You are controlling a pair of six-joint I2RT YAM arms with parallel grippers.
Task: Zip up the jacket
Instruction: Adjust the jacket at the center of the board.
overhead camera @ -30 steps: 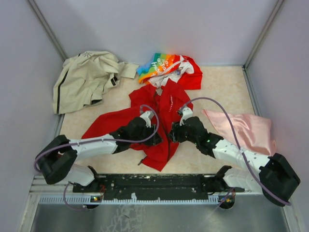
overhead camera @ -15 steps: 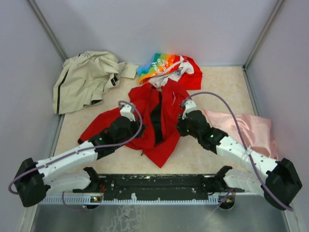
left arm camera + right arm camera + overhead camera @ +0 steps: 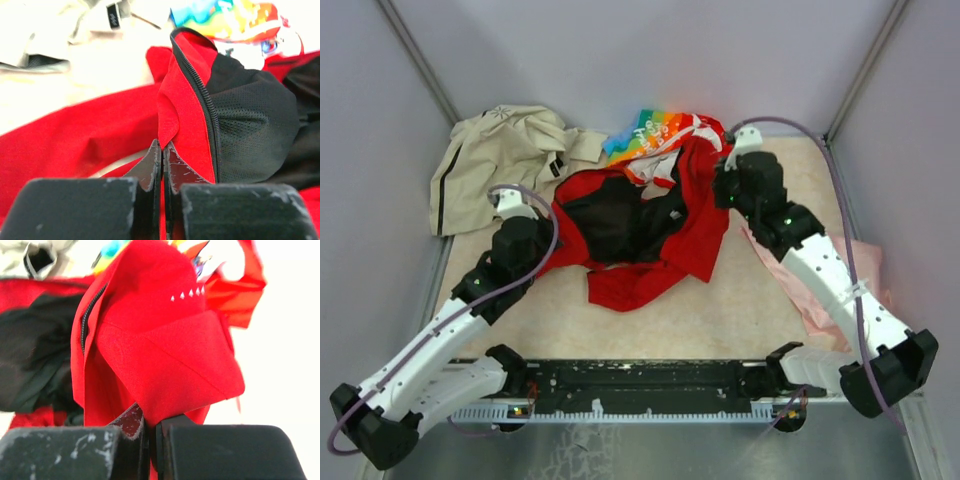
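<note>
Pulling apart since 1 s ago: L gripper [image 3: 161, 152] & R gripper [image 3: 149, 417], each pinched on jacket [image 3: 692, 232] edge

the left arm [image 3: 430, 350] stretches forward from its base to the left side of the jacket [image 3: 692, 238], the left gripper [image 3: 161, 150] pinched tight on its red front edge. the right arm [image 3: 830, 275] reaches to the jacket's right side, the right gripper [image 3: 149, 421] clamped on a fold of its cloth.
</note>
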